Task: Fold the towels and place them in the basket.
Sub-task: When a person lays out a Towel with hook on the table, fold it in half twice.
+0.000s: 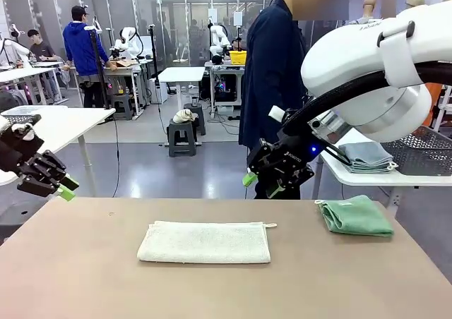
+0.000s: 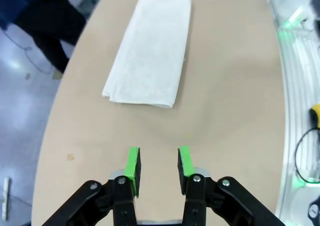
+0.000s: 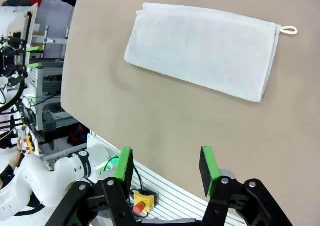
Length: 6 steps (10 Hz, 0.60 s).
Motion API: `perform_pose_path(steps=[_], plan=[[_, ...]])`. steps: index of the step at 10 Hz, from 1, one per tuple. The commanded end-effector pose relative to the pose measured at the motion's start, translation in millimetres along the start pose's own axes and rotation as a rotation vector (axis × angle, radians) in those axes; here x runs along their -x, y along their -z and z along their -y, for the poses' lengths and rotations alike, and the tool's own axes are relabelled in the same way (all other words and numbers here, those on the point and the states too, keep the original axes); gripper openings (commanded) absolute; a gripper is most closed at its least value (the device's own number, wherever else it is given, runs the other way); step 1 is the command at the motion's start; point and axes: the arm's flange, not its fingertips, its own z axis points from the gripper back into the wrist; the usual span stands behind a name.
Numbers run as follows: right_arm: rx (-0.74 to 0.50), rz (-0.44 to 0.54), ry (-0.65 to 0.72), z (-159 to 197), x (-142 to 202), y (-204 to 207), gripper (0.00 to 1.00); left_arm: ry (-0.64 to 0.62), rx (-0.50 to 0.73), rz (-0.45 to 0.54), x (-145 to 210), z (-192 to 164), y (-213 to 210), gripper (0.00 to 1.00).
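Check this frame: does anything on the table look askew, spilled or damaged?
Nothing stands out. The cream-white towel lies flat and folded at mid-table, the mint green towel folded near the far right corner. The left gripper and right gripper hang open and empty.

Left gripper (image 2: 157, 156) and right gripper (image 3: 165, 158): black linkages, 2 fingers (image 3: 123, 163) each, faced with green pads (image 2: 132, 162), silver screws (image 2: 194, 178) just behind the fingers. The right arm (image 1: 367, 58) is glossy white; a blue light (image 1: 311, 149) glows behind its fingers.
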Motion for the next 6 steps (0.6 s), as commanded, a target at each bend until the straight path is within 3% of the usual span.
perform_pose_path(steps=[1,4,6], plan=[[0.010,-0.011,0.021,-1.2,-0.7,-1.9,0.67,0.028,0.056,0.147,22.7,-15.1,-4.6,0.41],[0.010,-0.011,0.021,-1.2,-0.7,-1.9,0.67,0.051,0.097,0.290,47.6,-26.0,-2.6,0.41],[0.010,-0.011,0.021,-1.2,-0.7,-1.9,0.67,0.031,0.113,0.286,42.0,-32.6,4.7,0.41]])
